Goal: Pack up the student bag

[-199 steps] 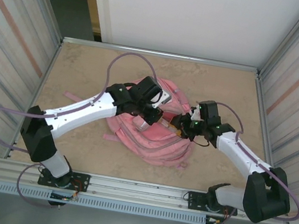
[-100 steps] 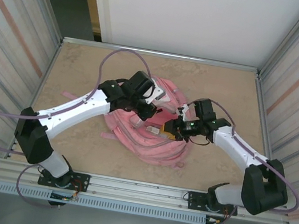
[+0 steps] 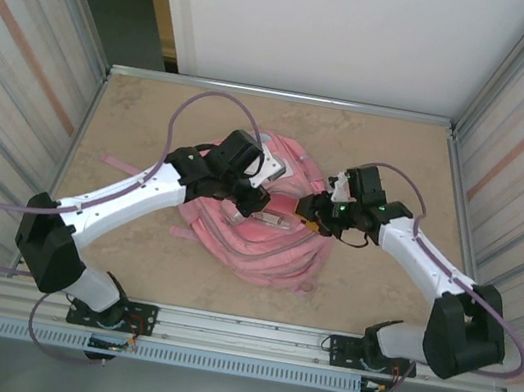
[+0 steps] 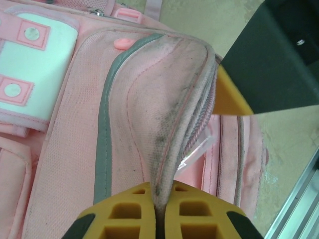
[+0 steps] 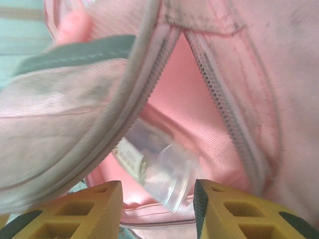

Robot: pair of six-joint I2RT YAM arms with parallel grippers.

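Observation:
The student bag [image 3: 268, 248], a soft pink backpack, lies mid-table. My left gripper [image 4: 160, 191] is shut on the edge of its front pocket flap [image 4: 164, 99] and holds the flap up, so the pocket gapes. From the right, my right gripper [image 5: 158, 191] is at the pocket mouth, open, with its yellow fingers [image 5: 227, 211] apart. A clear plastic bag [image 5: 159, 172] lies inside against the pink lining [image 5: 199, 109], its corner between the fingers and touching neither. In the top view the left gripper [image 3: 260, 206] and right gripper [image 3: 312, 213] face each other over the bag.
A pink strap [image 3: 120, 166] trails left of the bag on the beige table [image 3: 154, 116]. Corrugated walls close in on both sides. A metal rail [image 3: 248, 331] runs along the near edge, and a purple cable [image 3: 191, 107] arcs over the left arm.
The right jaws have widened and no longer pinch the clear plastic bag, which now lies in the pocket. The right gripper has stayed in about the same place. The left gripper still holds the flap.

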